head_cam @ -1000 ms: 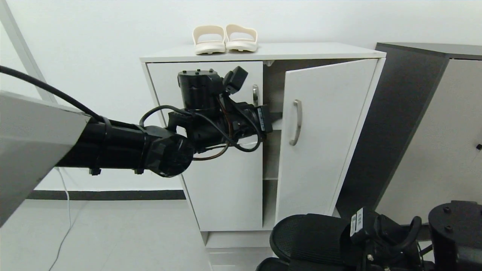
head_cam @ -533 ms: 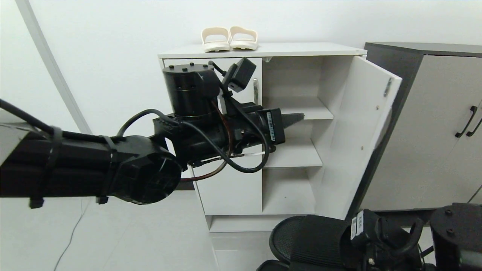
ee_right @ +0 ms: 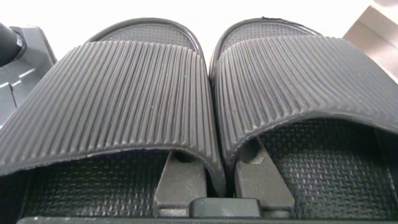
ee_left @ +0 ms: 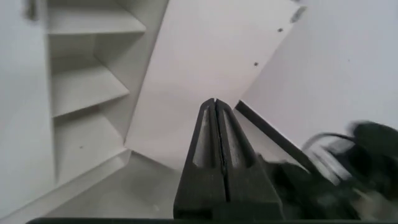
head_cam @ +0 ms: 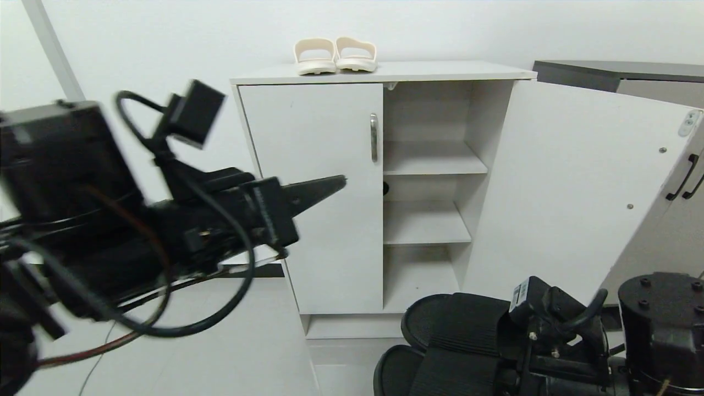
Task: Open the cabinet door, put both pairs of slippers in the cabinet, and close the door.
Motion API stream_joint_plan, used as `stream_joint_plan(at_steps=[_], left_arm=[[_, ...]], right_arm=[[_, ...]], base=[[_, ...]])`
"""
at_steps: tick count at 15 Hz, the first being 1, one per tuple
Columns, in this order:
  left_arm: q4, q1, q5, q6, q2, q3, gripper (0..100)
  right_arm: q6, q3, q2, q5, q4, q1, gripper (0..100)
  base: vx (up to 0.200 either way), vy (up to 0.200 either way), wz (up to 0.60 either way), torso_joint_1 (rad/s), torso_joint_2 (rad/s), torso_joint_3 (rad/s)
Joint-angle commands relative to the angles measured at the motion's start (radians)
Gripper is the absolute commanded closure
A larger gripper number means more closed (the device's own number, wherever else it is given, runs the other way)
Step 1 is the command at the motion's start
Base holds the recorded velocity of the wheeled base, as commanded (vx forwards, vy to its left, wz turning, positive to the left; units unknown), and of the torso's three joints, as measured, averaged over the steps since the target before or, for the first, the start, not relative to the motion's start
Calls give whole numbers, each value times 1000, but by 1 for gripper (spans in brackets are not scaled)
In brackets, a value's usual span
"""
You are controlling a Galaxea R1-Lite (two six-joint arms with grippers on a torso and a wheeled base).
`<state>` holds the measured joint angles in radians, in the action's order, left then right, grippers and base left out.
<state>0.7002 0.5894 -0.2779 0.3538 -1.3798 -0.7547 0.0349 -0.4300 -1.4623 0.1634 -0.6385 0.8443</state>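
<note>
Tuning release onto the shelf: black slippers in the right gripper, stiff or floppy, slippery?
The black slippers probably flex a bit: the right gripper pinches only their adjoining inner walls, so outer halves may sag. Ribbed straps and textured footbeds look rubbery, so likely grippy, not slippery. Probably light, since one pinch carries both.

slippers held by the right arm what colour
They're black slippers with ribbed straps; the right wrist view shows them best.

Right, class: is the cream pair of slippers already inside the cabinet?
No, the cream slippers sit on top of the cabinet.
</note>
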Motion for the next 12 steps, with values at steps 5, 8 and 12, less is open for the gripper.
stream_joint_plan(at_steps=[5, 8, 12], left_arm=[[-725, -207, 86, -3, 1059, 316, 100], [-956, -372, 89, -7, 1288, 317, 100], [-1013, -408, 275, -150, 1289, 434, 100]], right_arm=[[-1, -23, -46, 4, -3, -25, 100], [-3, -24, -52, 4, -3, -27, 100], [-6, -39, -101, -2, -52, -48, 100]], base=[[0, 0, 0, 0, 0, 0], [0, 0, 0, 0, 0, 0], [0, 0, 0, 0, 0, 0]])
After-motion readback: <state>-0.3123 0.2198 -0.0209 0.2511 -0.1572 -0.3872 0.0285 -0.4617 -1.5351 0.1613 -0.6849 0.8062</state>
